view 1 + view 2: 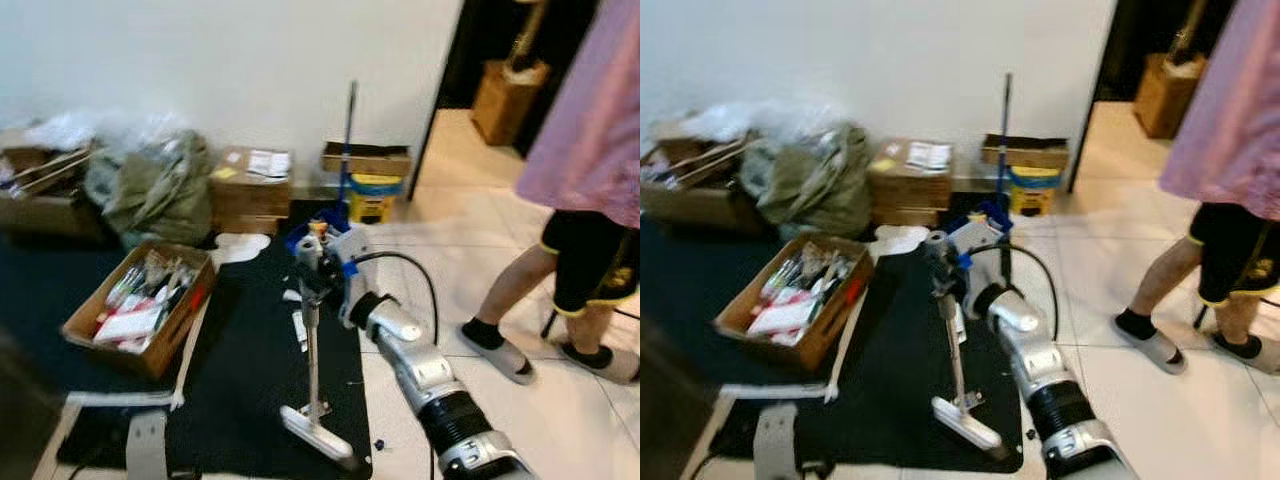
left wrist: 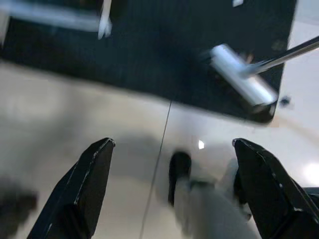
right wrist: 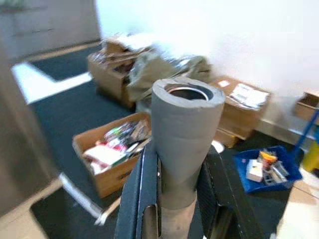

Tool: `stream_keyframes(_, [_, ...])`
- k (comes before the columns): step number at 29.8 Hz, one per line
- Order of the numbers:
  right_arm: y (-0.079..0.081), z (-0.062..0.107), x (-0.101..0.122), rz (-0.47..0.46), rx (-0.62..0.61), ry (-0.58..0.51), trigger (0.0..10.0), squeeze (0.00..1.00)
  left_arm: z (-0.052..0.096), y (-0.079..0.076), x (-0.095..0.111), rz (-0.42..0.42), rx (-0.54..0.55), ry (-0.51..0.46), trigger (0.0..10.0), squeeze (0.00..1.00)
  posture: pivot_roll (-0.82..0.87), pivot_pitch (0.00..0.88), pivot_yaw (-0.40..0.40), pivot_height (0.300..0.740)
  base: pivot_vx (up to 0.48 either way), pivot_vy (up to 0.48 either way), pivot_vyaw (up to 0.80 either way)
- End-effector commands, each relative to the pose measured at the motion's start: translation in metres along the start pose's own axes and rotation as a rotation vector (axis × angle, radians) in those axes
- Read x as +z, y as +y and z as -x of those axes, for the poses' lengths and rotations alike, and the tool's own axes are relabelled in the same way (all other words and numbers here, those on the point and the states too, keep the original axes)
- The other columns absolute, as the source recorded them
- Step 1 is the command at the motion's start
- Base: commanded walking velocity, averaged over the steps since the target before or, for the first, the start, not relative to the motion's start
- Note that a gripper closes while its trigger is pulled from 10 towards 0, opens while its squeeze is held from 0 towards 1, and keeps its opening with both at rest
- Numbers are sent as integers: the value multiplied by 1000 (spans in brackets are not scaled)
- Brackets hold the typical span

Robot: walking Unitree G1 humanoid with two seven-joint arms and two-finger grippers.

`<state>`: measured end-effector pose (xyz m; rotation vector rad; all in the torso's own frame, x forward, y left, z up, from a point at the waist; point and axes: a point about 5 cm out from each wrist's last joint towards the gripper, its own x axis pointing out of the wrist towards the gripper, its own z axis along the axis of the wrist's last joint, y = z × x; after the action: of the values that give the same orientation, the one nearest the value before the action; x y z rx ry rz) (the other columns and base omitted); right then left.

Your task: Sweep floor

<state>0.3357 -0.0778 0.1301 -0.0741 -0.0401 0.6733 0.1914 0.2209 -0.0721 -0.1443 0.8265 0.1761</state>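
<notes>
Gripping the broom handle [image 3: 185, 144] in our right gripper [image 3: 177, 194], left gripper [image 2: 172, 186] open, we are well clear of the person's foot [image 1: 497, 350].

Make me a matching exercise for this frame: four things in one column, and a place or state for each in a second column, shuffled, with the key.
Things:
1. right gripper
2. left gripper
3. sweeper head
4. open cardboard box

Places or states:
A. fingers spread, hanging over the pale tile floor
B. resting on the black mat near its edge
C. shut on the grey foam handle
D. on the mat, full of small items

Pairs: 1-C, 2-A, 3-B, 4-D
</notes>
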Motion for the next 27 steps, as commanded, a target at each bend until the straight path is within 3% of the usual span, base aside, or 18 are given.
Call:
stream_keyframes(1, [2, 0, 8, 7, 22, -35, 10000, 0, 4, 0, -16, -7, -4, 53, 10000, 0, -67, 0, -12, 740, 345, 0, 494])
stream_keyframes(6, [6, 2, 13, -8, 101, -55, 10000, 0, 3, 0, -16, 4, 7, 54, 10000, 0, -67, 0, -11, 740, 133, 0, 713])
stream_keyframes(9, [5, 5, 18, -5, 160, -66, 10000, 0, 3, -1, -16, 4, 8, 54, 10000, 0, -67, 0, -12, 740, 0, 0, 0])
stream_keyframes(15, [0, 8, 22, 14, 185, -65, 10000, 0, 3, -2, -16, -4, -3, 55, 10000, 0, -70, 0, -14, 740, 0, 0, 0])
stream_keyframes(19, [3, 7, 20, 23, 198, -53, 10000, 0, 3, -4, -17, -13, -18, 60, 10000, 0, -70, 0, -16, 740, 0, 0, 769])
stream_keyframes(24, [11, 6, 14, 22, 202, -38, 10000, 0, 3, -5, -18, -22, -32, 64, 10000, 0, -70, 0, -16, 740, 0, -469, 771])
stream_keyframes(27, [15, 5, 9, 10, 185, -24, 10000, 0, 3, -6, -18, -22, -35, 65, 10000, 0, -69, 0, -11, 740, 0, -465, 0])
